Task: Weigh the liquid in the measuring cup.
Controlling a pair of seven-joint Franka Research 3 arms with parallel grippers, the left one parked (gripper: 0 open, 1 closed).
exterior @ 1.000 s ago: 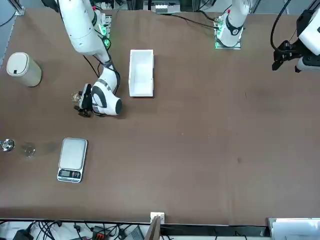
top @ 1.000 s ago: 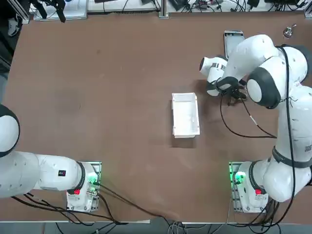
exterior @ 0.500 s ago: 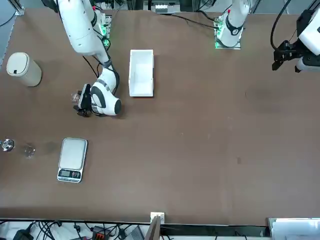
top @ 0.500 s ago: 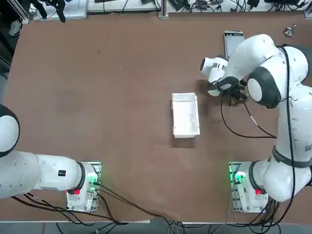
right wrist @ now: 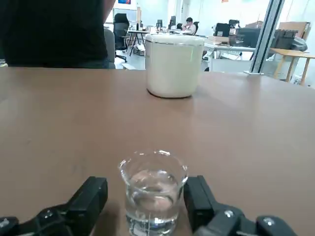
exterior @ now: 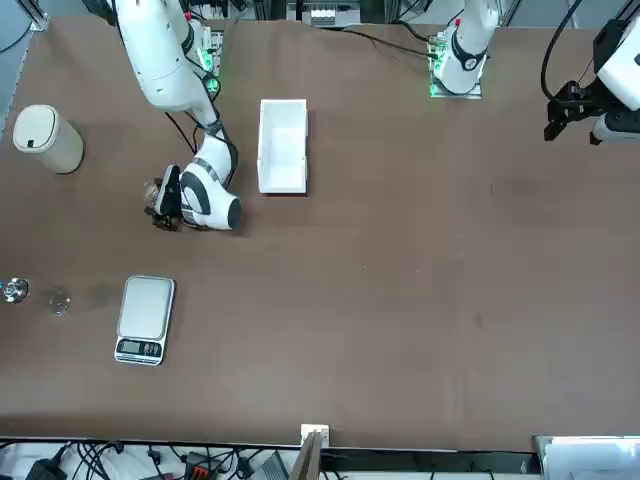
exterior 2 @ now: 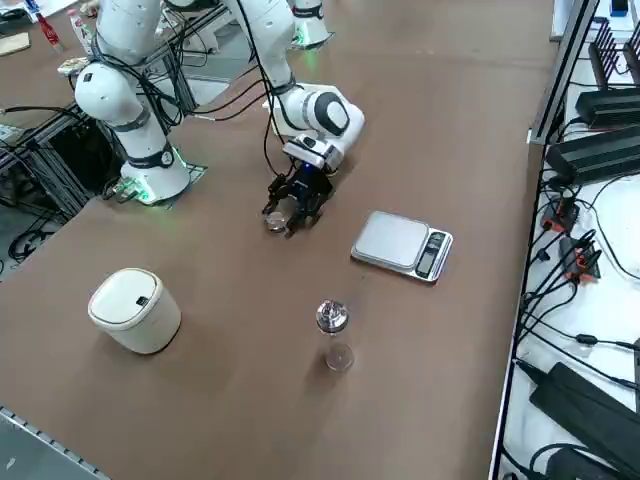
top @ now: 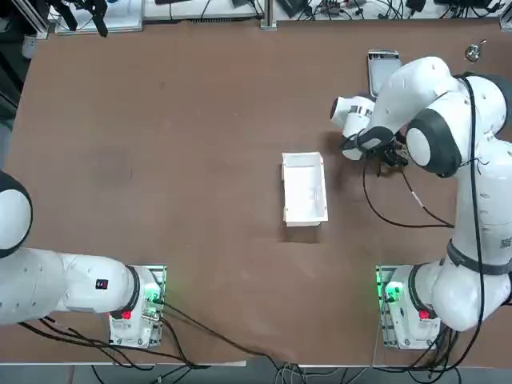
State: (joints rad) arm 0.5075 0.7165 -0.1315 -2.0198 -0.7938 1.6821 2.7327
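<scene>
Wrist view: my right pincer (right wrist: 153, 206) open, fingers either side of the measuring cup (right wrist: 153, 191) – not gripping | cup upright on worktop (right wrist: 246, 128) – low approach avoids spilling | scale (exterior 2: 402, 244) nearby

Lighting: even, bright overhead light on your brown table (top: 176, 160), with short soft shadows under the white tray (top: 305, 189). Wrist view: the measuring cup (right wrist: 153, 191) is sharp and carries small highlights; the room beyond shows window glare.
</scene>
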